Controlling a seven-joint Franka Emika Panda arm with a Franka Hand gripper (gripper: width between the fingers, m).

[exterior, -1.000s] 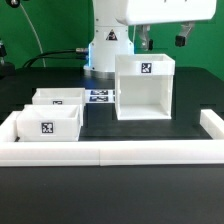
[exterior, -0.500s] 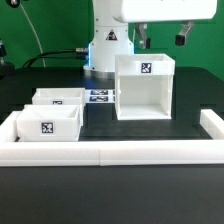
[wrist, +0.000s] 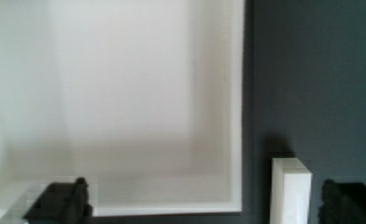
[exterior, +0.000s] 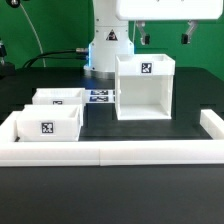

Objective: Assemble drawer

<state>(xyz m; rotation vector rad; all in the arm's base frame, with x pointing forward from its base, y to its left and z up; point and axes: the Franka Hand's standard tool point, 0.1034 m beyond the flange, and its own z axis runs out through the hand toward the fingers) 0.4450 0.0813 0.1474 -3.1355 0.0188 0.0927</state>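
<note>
We see the jaws, wide apart and empty, move level above the housing [exterior: 145,90], standing on the worktop [exterior: 150,132]; the trays [exterior: 48,123] lie nearby, ungrasped.

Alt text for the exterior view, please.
The open gripper hovers above the tall white drawer housing on a black table. A near tray and a far tray, both open-top, sit to the exterior view's left, behind a low white wall.
</note>
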